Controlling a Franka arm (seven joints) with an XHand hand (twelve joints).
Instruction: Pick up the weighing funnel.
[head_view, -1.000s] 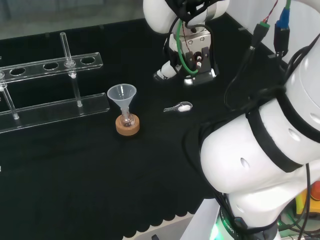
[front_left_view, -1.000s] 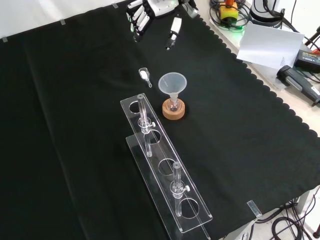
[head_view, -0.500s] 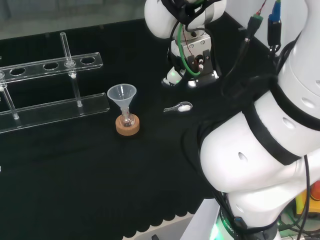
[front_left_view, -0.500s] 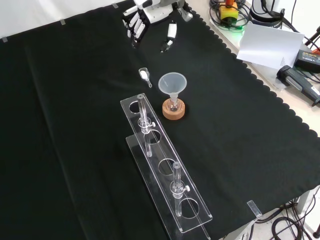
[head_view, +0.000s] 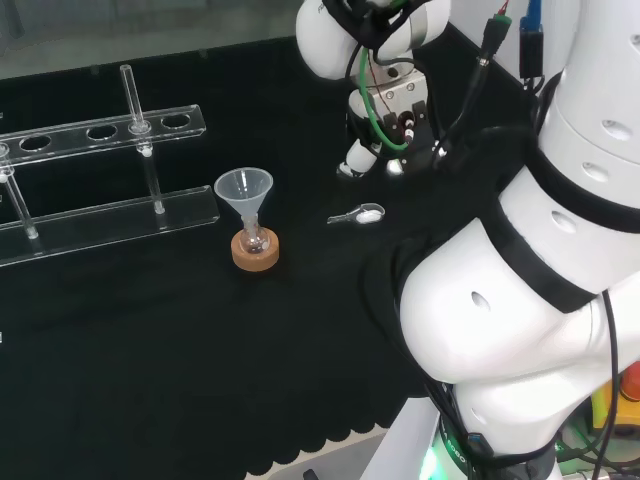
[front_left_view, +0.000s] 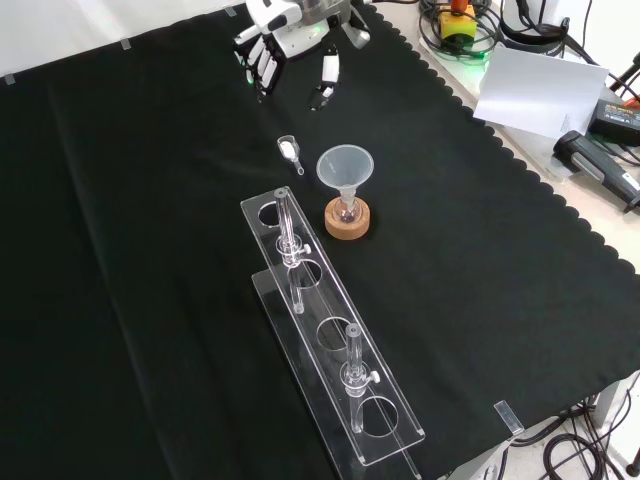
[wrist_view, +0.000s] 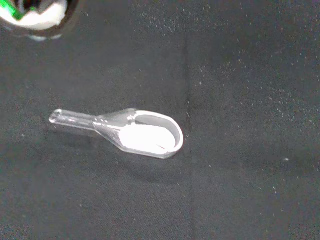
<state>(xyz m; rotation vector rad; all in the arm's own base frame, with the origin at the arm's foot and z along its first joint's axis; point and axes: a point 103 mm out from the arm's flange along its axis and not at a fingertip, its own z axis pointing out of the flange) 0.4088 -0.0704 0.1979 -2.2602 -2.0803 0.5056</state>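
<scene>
The weighing funnel (head_view: 358, 214) (front_left_view: 290, 151) (wrist_view: 135, 133) is a small clear scoop with a short stem and white powder in its bowl. It lies flat on the black cloth. The black and white hand (front_left_view: 275, 45) (head_view: 385, 135) hangs above it, a little beyond it in the front view, with straight fingers (front_left_view: 263, 62) pointing down and the thumb (front_left_view: 326, 78) spread apart. Nothing is between them and the hand does not touch the scoop.
The big funnel (head_view: 245, 195) (front_left_view: 345, 170) stands in a small flask on a cork ring (head_view: 255, 250) (front_left_view: 347, 222) near the scoop. A clear tube rack (head_view: 90, 205) (front_left_view: 330, 350) holds two glass tubes. The arm's white links (head_view: 520, 280) stand at the head view's right.
The hand has come down and moved toward the weighing funnel, leftward in the front view. The weighing funnel, big funnel and rack have not moved.
</scene>
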